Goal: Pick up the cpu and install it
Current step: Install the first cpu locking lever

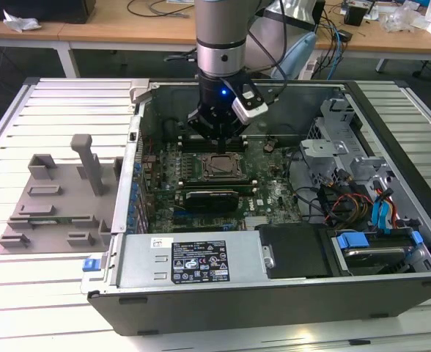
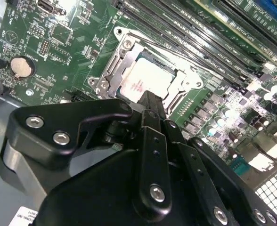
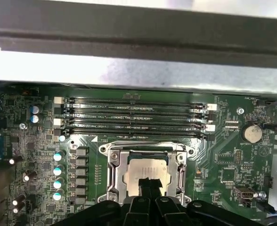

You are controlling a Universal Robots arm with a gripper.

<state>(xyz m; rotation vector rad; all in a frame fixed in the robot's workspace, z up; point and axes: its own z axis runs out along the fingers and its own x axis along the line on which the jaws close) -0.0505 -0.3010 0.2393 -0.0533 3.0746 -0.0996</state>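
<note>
Silvery-beige metal, square, lying flat inside the socket [image 3: 147, 173]: the cpu [image 3: 143, 174], framed on all sides by the socket's metal rim and seemingly seated, though whether fully down in its bed cannot be told. Directly under the gripper [image 3: 147, 184], a little ahead of the black fingertips, which overlap the near edge of the plate in both wrist views; contact or a small gap above it, impossible to tell. Fingers drawn close together to a narrow point, nothing visibly pinched between them; cannot tell for certain whether fully pressed together. No long axis to speak of on a square chip; edges parallel to the socket frame and to the memory slots [image 3: 136, 115] lying just beyond the socket on the far side from the gripper. Seen in the second wrist view, same picture: cpu [image 2: 148, 77] bright in the socket [image 2: 150, 80], gripper [image 2: 150, 101] tip at its near edge, coin cell [image 2: 21, 67] well apart from the socket on the green board [image 2: 68, 37]. In the exterior view, gripper [image 1: 219, 136] hanging just behind the socket [image 1: 220, 166] inside the open case [image 1: 289, 293], and the grey fixture [image 1: 58, 202] well apart from the socket, outside the case on the exterior view's left, holding no chip that can be made out.
</note>
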